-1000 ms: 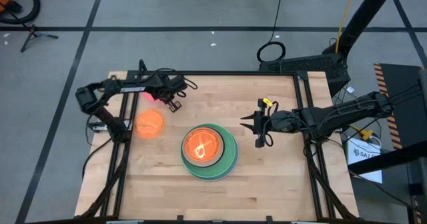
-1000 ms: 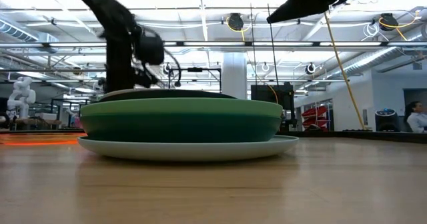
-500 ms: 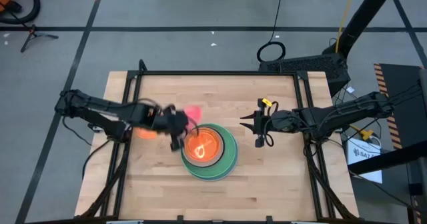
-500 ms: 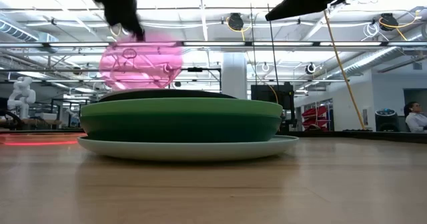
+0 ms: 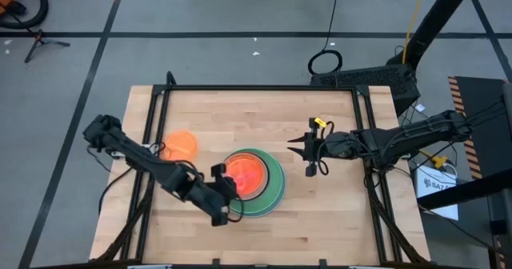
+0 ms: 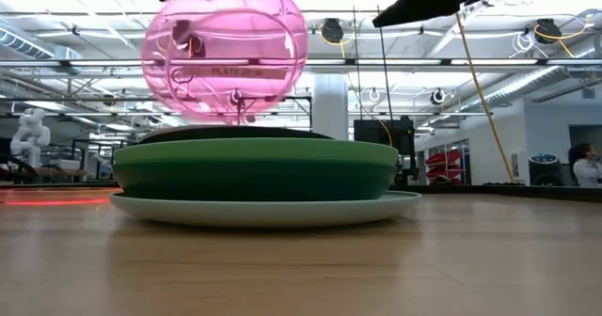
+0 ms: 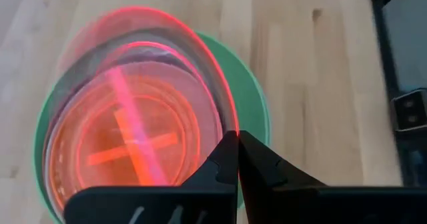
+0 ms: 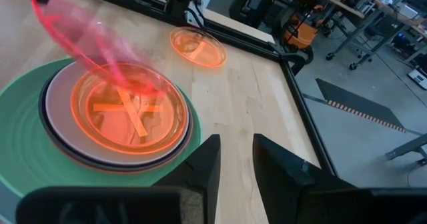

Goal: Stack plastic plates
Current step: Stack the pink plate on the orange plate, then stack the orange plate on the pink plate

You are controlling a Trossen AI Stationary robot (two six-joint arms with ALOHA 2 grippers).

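A pile of plates point(image 5: 276, 185) stands mid-table: a pale grey-white plate at the bottom point(image 6: 263, 206), a dark green one point(image 6: 254, 170) and then a light green one on it, a grey-white one, and a translucent orange plate point(image 8: 127, 114) on top. My left gripper point(image 5: 226, 189) is shut on a translucent pink plate point(image 6: 224, 53) above the pile. A second orange plate point(image 5: 180, 146) lies flat on the table to the left. My right gripper point(image 5: 298, 153) hovers open to the right of the pile and touches nothing. My left gripper pinches the pink plate's rim point(image 7: 230, 125) between its two fingers, only at their free ends. It comes at the plate slanting from above on the table's near-left side. The plate is lifted clear above the pile, steeply tilted, and hangs below the fingers.
Bare wooden table lies to the right and near side of the pile. A dark metal frame point(image 5: 364, 141) edges the table. A person point(image 6: 585, 165) sits far off in the room behind.
My left gripper has carried the pink plate from the table's far-left area toward the near edge. It has passed over the pile's left side. The plate now hangs tilted above the pile. My right arm has kept still.
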